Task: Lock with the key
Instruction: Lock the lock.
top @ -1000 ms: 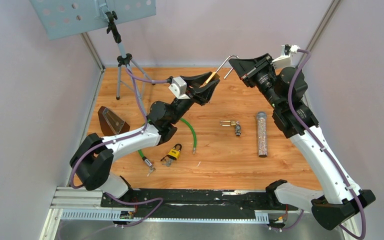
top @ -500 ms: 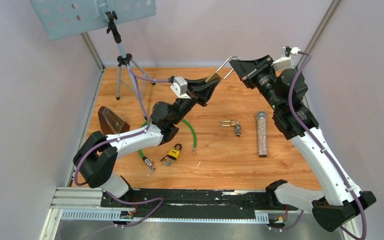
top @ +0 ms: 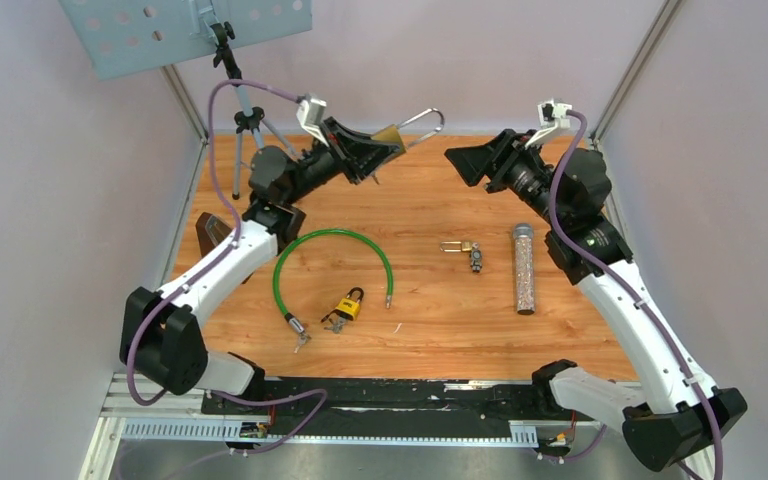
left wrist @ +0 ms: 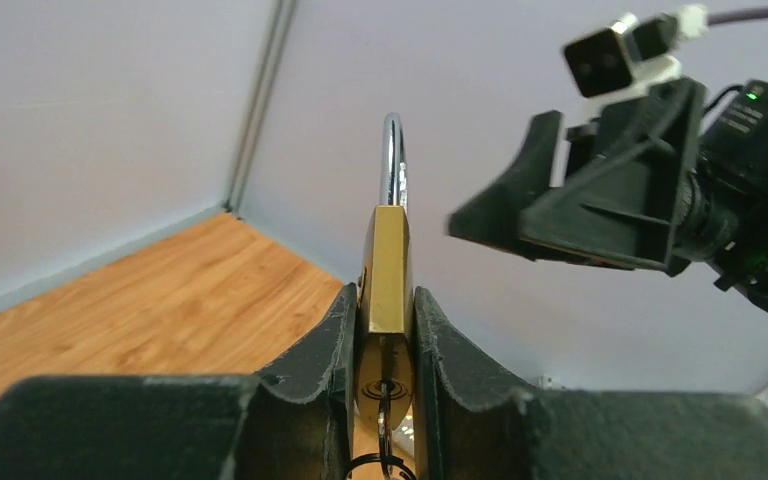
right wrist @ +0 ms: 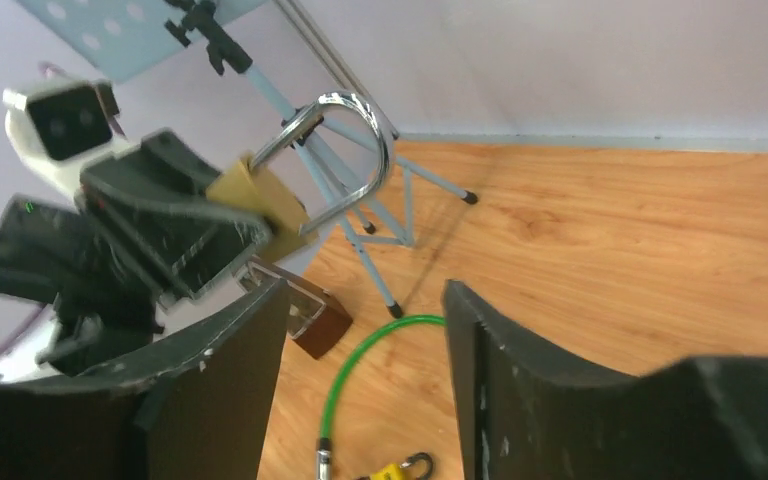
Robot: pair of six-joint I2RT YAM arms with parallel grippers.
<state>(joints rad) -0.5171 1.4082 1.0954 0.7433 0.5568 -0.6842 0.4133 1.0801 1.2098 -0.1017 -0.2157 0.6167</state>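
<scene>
- My left gripper [left wrist: 385, 300] pinches the brass padlock [left wrist: 387, 262] by its body; the grip must resist twisting.
- My right gripper [right wrist: 365, 295], spread and empty, should approach the shackle squarely.

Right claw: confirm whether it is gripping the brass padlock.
No, the right claw stands open and empty; the left claw holds the brass padlock.

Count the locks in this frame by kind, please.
Padlocks: 3 (brass padlock in left gripper, yellow padlock, small brass padlock)
Cable locks: 1 (green cable lock)
Total: 4
</scene>
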